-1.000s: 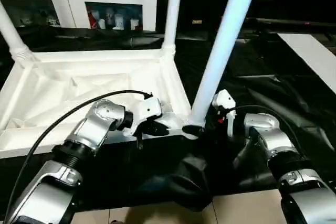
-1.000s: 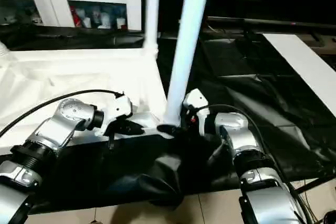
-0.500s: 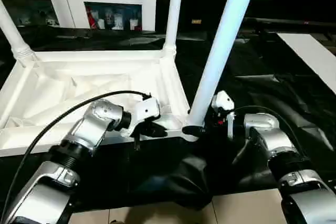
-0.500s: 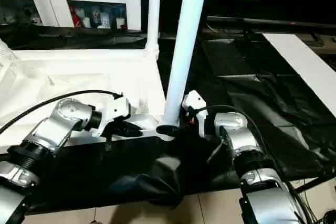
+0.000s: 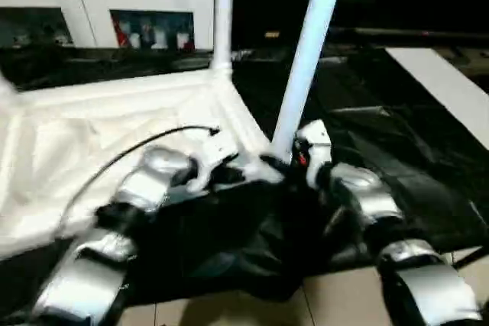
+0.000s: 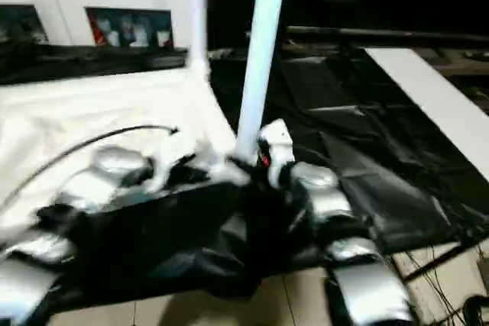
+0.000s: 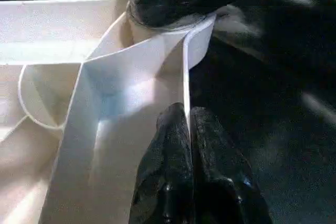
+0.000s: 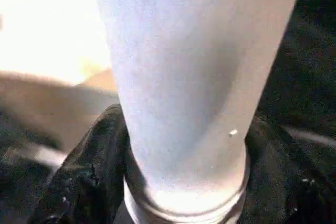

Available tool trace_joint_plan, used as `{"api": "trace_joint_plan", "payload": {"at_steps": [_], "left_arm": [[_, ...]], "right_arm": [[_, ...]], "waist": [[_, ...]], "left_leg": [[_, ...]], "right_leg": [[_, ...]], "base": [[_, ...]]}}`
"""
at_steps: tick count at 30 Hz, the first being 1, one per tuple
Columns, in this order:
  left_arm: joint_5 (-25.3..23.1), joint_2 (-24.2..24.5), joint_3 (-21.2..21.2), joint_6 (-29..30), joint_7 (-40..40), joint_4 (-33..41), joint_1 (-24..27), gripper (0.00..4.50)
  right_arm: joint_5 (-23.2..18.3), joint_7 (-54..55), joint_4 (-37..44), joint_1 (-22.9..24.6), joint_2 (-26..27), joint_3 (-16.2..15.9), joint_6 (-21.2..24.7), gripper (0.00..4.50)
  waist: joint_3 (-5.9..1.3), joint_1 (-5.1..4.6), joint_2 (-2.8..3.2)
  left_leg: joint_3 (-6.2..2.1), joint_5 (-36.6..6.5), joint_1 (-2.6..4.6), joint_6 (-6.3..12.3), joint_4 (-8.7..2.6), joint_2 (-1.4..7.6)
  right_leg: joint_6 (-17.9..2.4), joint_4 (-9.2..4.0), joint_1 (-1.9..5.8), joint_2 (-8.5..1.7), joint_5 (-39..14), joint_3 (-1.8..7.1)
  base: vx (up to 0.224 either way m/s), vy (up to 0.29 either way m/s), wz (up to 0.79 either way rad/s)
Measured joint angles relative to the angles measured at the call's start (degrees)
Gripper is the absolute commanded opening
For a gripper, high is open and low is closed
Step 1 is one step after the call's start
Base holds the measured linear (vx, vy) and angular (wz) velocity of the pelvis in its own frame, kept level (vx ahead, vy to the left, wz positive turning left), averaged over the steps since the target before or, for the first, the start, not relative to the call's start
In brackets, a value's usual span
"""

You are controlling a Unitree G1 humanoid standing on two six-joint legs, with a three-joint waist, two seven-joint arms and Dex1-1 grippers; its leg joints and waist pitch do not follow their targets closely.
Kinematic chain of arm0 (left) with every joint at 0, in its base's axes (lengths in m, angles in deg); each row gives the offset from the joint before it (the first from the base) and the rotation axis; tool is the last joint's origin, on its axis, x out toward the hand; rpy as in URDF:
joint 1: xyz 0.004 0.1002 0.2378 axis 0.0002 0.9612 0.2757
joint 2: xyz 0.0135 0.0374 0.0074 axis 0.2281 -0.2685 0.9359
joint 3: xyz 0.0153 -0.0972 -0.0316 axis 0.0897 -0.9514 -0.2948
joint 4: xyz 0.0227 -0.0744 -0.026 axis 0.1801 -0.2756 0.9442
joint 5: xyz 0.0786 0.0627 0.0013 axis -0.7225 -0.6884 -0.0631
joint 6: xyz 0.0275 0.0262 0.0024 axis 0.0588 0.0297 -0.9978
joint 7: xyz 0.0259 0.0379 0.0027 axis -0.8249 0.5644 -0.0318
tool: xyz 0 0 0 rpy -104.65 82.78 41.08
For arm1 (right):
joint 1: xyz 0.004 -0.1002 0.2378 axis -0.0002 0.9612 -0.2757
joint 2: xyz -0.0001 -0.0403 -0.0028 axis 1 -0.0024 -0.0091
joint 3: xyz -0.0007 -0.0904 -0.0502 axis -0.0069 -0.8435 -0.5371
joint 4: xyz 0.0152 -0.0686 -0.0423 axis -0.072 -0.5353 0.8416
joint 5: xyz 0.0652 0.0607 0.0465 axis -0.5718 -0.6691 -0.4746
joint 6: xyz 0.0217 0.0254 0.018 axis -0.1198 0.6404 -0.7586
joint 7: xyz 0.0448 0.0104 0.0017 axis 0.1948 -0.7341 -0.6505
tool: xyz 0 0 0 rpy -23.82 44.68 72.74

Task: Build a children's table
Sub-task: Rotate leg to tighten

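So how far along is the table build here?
Done: a far leg stands in the upturned top. In hand: the right gripper grips the near leg at its corner socket, while the left gripper pinches the rim. Remaining corners can't be judged.

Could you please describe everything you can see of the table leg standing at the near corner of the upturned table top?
The near leg is a long, smooth white tube, plastic by its look, widening toward a ringed collar at its base. It stands nearly upright, leaning slightly, its foot at the near corner socket of the upturned table top; its upper end runs out of the picture. The right gripper closes around its base, black fingers on both sides. The left gripper pinches the top's edge wall nearby.
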Motion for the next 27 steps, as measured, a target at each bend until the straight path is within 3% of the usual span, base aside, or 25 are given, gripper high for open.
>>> {"api": "trace_joint_plan", "payload": {"at_steps": [5, 12, 13, 15, 20, 23, 27], "left_arm": [[-0.4, -4.8, -0.7, 1.6, 8.5, -5.1, -3.3, 0.0], [-1.2, -4.9, -0.8, 0.9, 9.0, -6.0, -3.9, 0.0], [-1.2, -4.8, -0.7, 0.6, 8.7, -6.1, -3.9, 0.0], [-1.2, -4.4, -0.7, 0.1, 7.8, -6.1, -3.9, 0.0], [-1.1, -1.6, -0.7, -2.1, 4.2, -4.7, -2.8, 0.0], [-0.4, 1.1, -0.6, -3.8, -0.2, -1.5, -0.6, 0.0], [1.0, 5.6, 0.6, -6.0, -8.7, 3.7, 2.5, 0.0]], "right_arm": [[-0.5, 13.3, -3.6, -3.2, 2.9, 2.1, 0.1, 2.67], [-0.5, 13.1, -4.7, -3.7, 3.3, 3.0, -1.1, 2.67], [-0.6, 11.5, -4.7, -3.6, 3.1, 3.6, -1.5, 3.23], [-0.6, 9.3, -4.7, -3.2, 2.9, 3.9, -2.4, 3.37], [-0.7, 2.6, -4.6, -2.4, 1.9, 3.1, -4.0, 3.83], [-0.6, -4.0, -3.7, -1.7, -0.1, 1.3, -4.3, 4.15], [-0.3, -19.2, 0.8, 0.5, -5.1, -2.2, -2.8, 4.15]], "waist": [[-0.04, 0.19, 0.06], [-0.04, 0.57, 0.06], [-0.04, 0.64, 0.05], [-0.04, 0.79, 0.05], [-0.02, -0.1, 0.05], [0.01, -0.18, 0.08], [0.06, 0.36, 0.15]], "left_leg": [[0.0, 0.0, -0.06, 0.02, -0.12, -0.03], [-0.01, 0.0, -0.09, 0.02, -0.34, -0.01], [-0.02, 0.0, -0.1, 0.02, -0.34, -0.01], [-0.01, 0.0, -0.12, 0.02, -0.39, -0.01], [-0.01, 0.0, -0.33, 0.01, -0.54, 0.06], [-0.08, 0.0, -0.41, 0.01, -0.65, 0.13], [-0.09, 0.0, -0.42, 0.06, -0.75, 0.17]], "right_leg": [[0.0, -0.03, 0.01, 0.0, 0.0, 0.01], [0.0, -0.08, -0.04, 0.01, 0.0, -0.07], [0.0, -0.09, -0.05, 0.01, 0.0, -0.07], [0.1, -0.1, -0.08, 0.01, 0.0, -0.07], [0.1, -0.09, -0.19, 0.09, 0.0, -0.1], [0.1, -0.1, -0.35, 0.18, 0.0, -0.16], [0.1, -0.13, -0.41, 0.19, -0.2, -0.27]], "base": [[0.0, 0.0, 0.0], [0.0, 0.0, 0.0], [0.0, 0.0, 0.0], [0.0, 0.0, 0.0], [0.0, 0.0, 0.0], [0.0, 0.0, 0.0], [0.0, 0.0, 0.0]]}}
